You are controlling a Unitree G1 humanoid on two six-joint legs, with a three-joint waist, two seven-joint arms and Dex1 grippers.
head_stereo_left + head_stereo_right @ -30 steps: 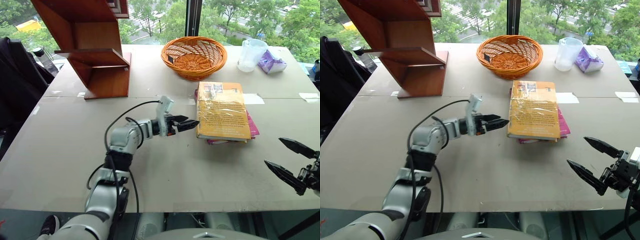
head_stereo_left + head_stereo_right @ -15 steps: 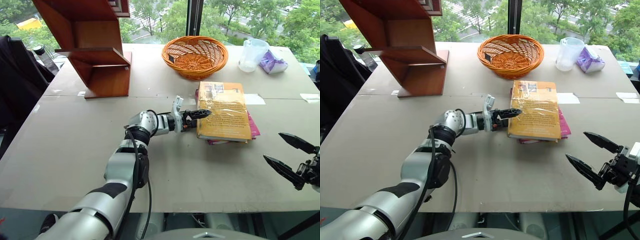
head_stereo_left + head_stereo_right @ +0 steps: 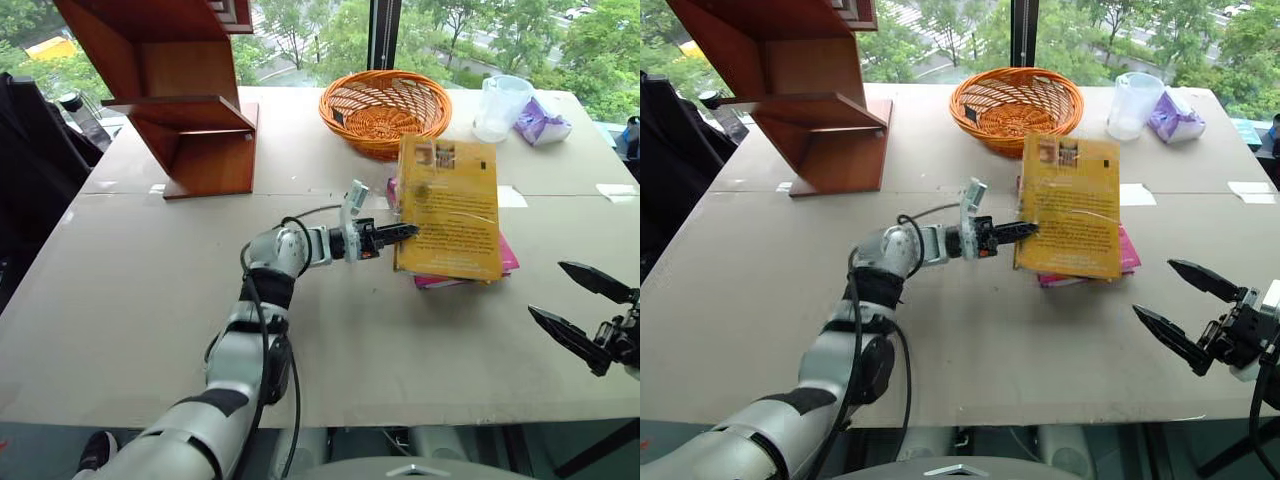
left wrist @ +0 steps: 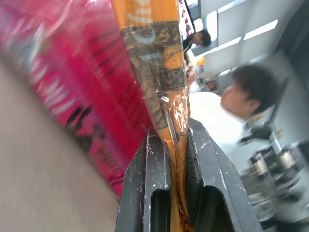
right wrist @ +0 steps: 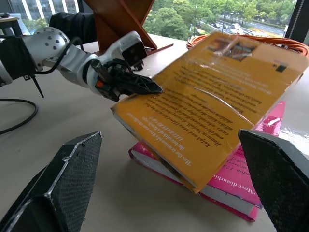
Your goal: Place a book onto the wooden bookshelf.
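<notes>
Your left gripper (image 3: 400,236) sits just right of center in the left eye view, and its two black fingers are clamped on the left edge of the book (image 3: 449,207) (the yellow-orange one in shiny plastic wrap). In the left wrist view you can see the cover squeezed right between the pads. The book is tilted: its far end with the little pictures is raised toward the wicker basket (image 3: 385,105), while its near right corner rests on the pink book (image 3: 507,259) underneath. The wooden bookshelf (image 3: 180,95) is in the upper left of the frame, well apart from the book. Your right gripper (image 3: 578,312) hangs at the lower right edge with its fingers spread wide, holding nothing. A clear plastic cup (image 3: 500,108) stands at the upper right.
</notes>
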